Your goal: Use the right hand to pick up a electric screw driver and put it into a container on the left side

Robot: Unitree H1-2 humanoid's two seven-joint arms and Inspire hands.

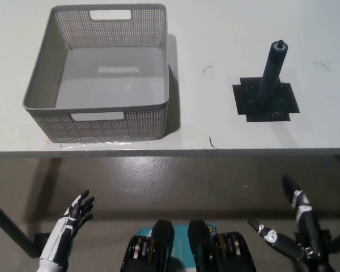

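Observation:
A dark grey electric screwdriver (pixel 273 69) stands upright on a black square patch (pixel 266 100) on the right part of the white table. A grey perforated basket (pixel 100 75) sits on the table's left part, with nothing inside it. My black right hand (pixel 297 226) hangs below the table's front edge at the lower right, fingers spread and holding nothing, well short of the screwdriver. My white left hand (pixel 73 217) rests at the lower left below the table, fingers apart and bare.
The white table's front edge (pixel 215 151) runs across the picture's middle. Below it lies a grey floor, with a dark table leg (pixel 8 229) at the lower left. Bare tabletop separates the basket from the screwdriver.

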